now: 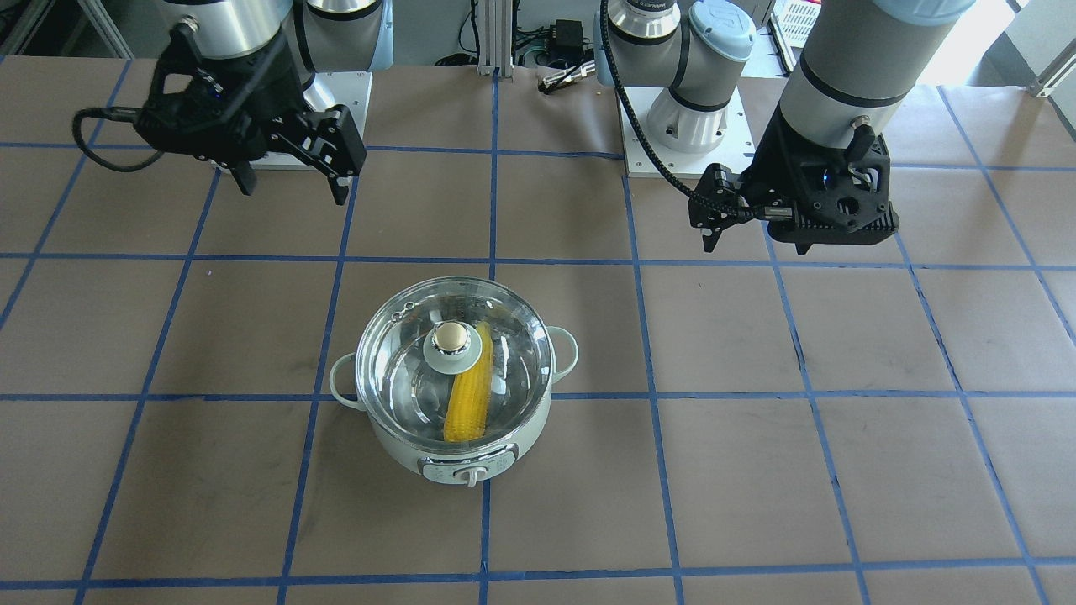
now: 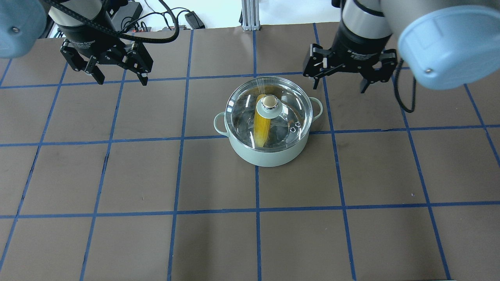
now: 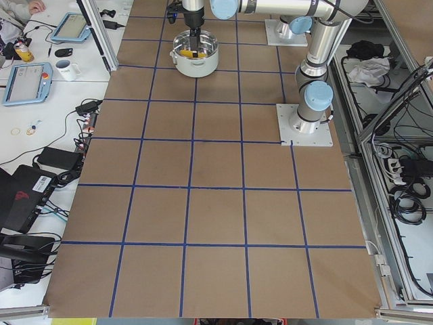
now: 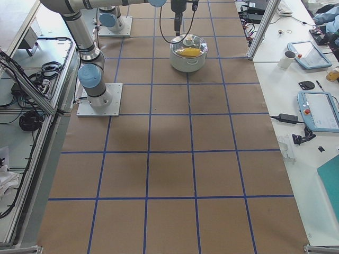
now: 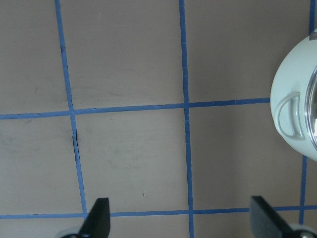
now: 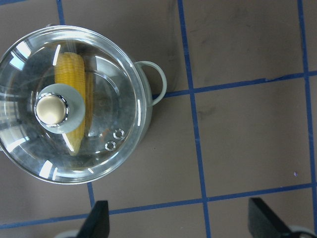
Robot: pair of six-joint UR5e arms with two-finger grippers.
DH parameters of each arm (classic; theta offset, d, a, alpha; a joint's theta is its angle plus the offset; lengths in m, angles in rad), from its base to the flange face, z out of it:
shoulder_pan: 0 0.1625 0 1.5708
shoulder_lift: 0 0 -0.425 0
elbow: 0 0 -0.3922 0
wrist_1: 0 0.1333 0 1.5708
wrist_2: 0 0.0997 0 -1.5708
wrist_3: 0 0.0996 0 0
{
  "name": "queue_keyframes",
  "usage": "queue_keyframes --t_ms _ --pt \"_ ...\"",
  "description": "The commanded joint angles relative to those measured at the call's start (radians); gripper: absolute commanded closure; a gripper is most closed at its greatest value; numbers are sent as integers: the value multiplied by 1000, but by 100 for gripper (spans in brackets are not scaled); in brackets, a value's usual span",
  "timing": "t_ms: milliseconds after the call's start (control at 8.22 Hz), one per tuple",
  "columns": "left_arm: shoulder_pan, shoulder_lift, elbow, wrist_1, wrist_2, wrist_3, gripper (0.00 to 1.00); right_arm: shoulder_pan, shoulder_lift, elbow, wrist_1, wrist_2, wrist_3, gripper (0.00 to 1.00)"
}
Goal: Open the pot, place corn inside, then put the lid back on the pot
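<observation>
The mint-green pot (image 1: 395, 439) stands mid-table with the clear glass lid (image 1: 403, 357) seated on it. The yellow corn (image 1: 469, 403) lies inside, seen through the glass. They also show from overhead: pot (image 2: 269, 156), lid (image 2: 291, 113), corn (image 2: 262, 127). My left gripper (image 2: 122, 80) is open and empty, raised well to the pot's left. My right gripper (image 2: 339, 88) is open and empty, raised beside the pot's right handle. The right wrist view shows the lid (image 6: 114, 114) and corn (image 6: 69, 74). The left wrist view shows only the pot's edge (image 5: 292, 89).
Brown table cover with blue tape grid (image 2: 256, 187) all around the pot. Both arm bases (image 1: 681, 126) stand on the table's robot side. Desks with tablets and a mug (image 4: 288, 58) lie beyond the table's far edge.
</observation>
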Motion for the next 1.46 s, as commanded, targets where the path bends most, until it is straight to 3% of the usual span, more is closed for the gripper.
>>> queue_keyframes --t_ms 0,487,852,1339 --pt "0 -5 0 -1 -2 -2 0 -71 -76 0 75 -15 -72 0" --pt "0 -8 0 -1 8 0 0 -71 -76 5 75 -19 -71 0" --pt "0 -14 -2 -1 96 -2 0 -69 -77 6 75 -18 -72 0" --pt "0 -16 0 2 91 -6 0 -69 -76 6 73 -18 -74 0"
